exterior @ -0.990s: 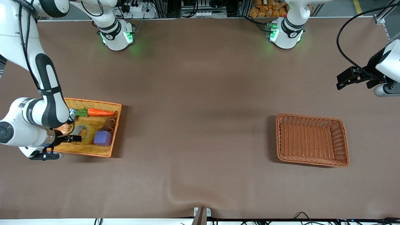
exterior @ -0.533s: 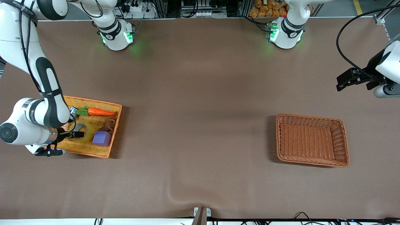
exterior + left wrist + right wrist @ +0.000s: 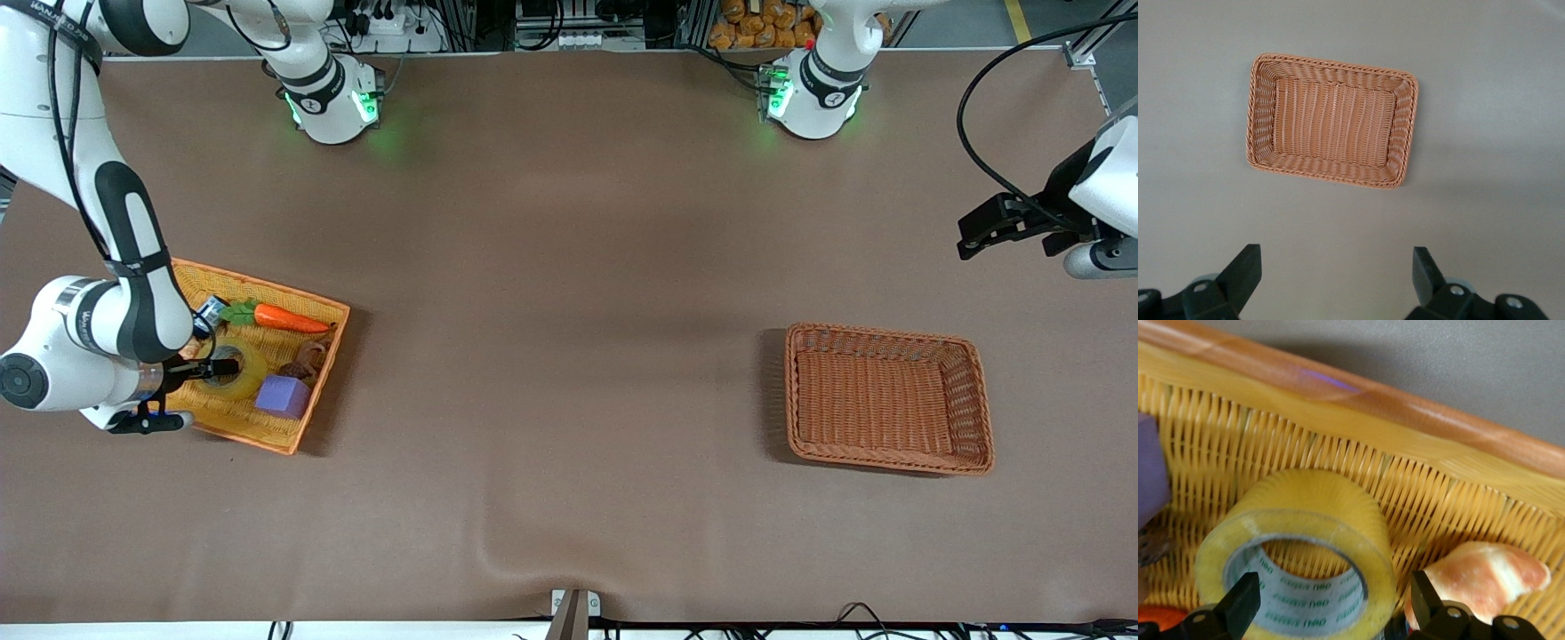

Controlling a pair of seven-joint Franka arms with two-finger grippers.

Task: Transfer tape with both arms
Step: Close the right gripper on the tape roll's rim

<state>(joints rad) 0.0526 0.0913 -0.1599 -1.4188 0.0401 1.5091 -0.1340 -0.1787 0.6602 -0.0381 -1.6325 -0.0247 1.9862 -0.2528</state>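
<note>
Yellowish tape (image 3: 233,371) lies in the orange basket (image 3: 322,308), beside the purple cube (image 3: 283,396). Right gripper (image 3: 216,366), jaws spread, straddles its rim; closing should come next. Left gripper (image 3: 975,238) waits open above the table (image 3: 569,311).

The right gripper (image 3: 222,365) sits low at the middle-left edge of the front view, its 2 fingers spread apart. The left gripper (image 3: 969,238) waits raised at the upper-right edge, fingers wide open.

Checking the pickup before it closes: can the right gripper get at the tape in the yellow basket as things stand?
Probably yes. The right gripper is open right at the tape, its fingers either side of the roll's wall. The purple cube and croissant sit close but clear.
</note>
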